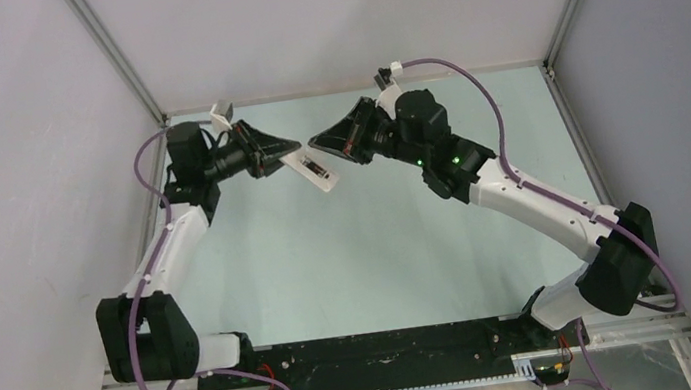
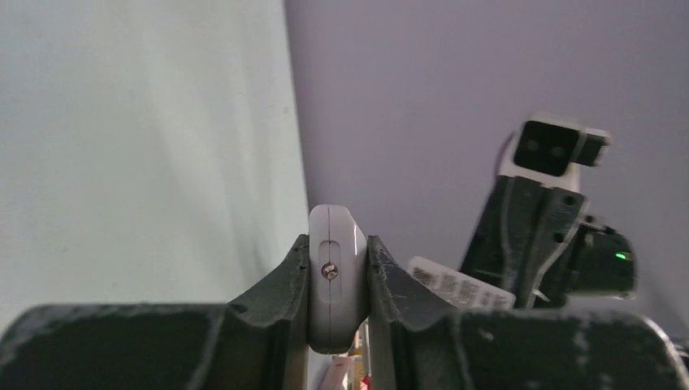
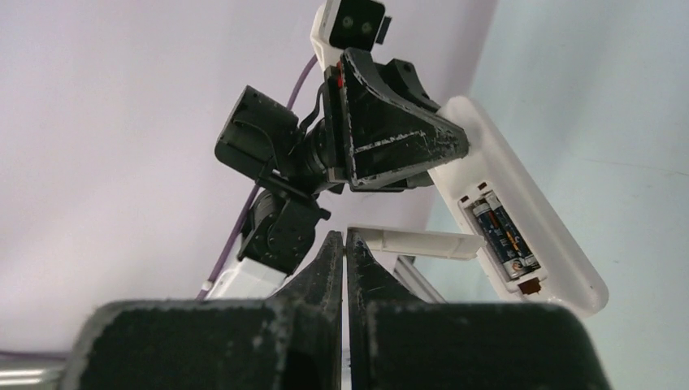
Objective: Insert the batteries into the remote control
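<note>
My left gripper [image 1: 293, 147] is shut on the white remote control [image 1: 316, 172] and holds it in the air above the far middle of the table. In the left wrist view the remote's end [image 2: 333, 268] sits clamped between the fingers. In the right wrist view the remote [image 3: 536, 219] shows its open back, with the two dark batteries [image 3: 500, 236] lying side by side in the recess. My right gripper [image 3: 344, 237] is shut, pinching one end of the flat white cover strip [image 3: 410, 242], which points toward the recess, close to it.
The two grippers face each other tip to tip, the right one [image 1: 316, 142] just right of the left. The pale table [image 1: 349, 255] is walled by white panels at the back and both sides. The arm bases stand at the near edge.
</note>
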{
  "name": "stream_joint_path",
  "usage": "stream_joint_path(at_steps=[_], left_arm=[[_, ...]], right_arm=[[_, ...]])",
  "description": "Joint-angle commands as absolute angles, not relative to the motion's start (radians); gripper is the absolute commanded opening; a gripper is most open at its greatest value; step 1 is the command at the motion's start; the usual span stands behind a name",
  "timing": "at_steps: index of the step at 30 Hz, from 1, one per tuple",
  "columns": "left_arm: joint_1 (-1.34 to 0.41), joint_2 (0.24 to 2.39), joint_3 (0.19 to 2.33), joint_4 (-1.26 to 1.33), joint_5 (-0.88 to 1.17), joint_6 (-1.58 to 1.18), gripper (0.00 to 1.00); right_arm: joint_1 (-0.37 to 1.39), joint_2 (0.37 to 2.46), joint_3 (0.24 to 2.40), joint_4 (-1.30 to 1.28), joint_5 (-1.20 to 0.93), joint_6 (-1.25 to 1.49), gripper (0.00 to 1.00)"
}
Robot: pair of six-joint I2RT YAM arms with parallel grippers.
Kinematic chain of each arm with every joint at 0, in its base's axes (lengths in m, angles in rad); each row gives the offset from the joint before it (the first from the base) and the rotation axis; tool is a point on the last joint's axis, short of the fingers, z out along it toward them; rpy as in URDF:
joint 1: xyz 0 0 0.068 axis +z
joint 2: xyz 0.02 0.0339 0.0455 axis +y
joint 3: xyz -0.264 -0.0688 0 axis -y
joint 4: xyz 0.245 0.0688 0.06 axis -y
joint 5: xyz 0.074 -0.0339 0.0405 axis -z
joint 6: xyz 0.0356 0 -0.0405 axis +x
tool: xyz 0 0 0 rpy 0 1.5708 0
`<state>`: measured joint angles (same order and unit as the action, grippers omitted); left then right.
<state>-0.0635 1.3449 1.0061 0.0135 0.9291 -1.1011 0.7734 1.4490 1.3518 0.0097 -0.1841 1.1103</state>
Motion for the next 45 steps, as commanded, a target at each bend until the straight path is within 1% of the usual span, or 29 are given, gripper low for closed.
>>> stream_joint_path(at_steps=[1, 6, 13, 30, 37, 45], left_arm=[[-0.071, 1.293, 1.1, 0.131, 1.013, -1.287, 0.0], [-0.071, 1.294, 1.15, 0.172, 1.057, -1.397, 0.0], [-0.071, 1.305, 1.165, 0.205, 1.086, -1.405, 0.0], [-0.071, 1.308, 1.156, 0.277, 1.108, -1.449, 0.0], [-0.072, 1.31, 1.148, 0.3, 1.11, -1.463, 0.0], [-0.071, 1.32, 1.141, 0.324, 1.111, -1.483, 0.0]], right_arm=[[0.753, 1.409, 1.404, 0.145, -0.263, 1.149, 0.0], [0.743, 1.425, 1.452, 0.194, -0.321, 1.202, 0.0], [0.743, 1.441, 1.51, 0.225, -0.372, 1.218, 0.0], [0.762, 1.516, 1.506, 0.291, -0.421, 1.333, 0.0], [0.762, 1.533, 1.485, 0.339, -0.415, 1.383, 0.0], [0.758, 1.518, 1.446, 0.349, -0.383, 1.381, 0.0]])
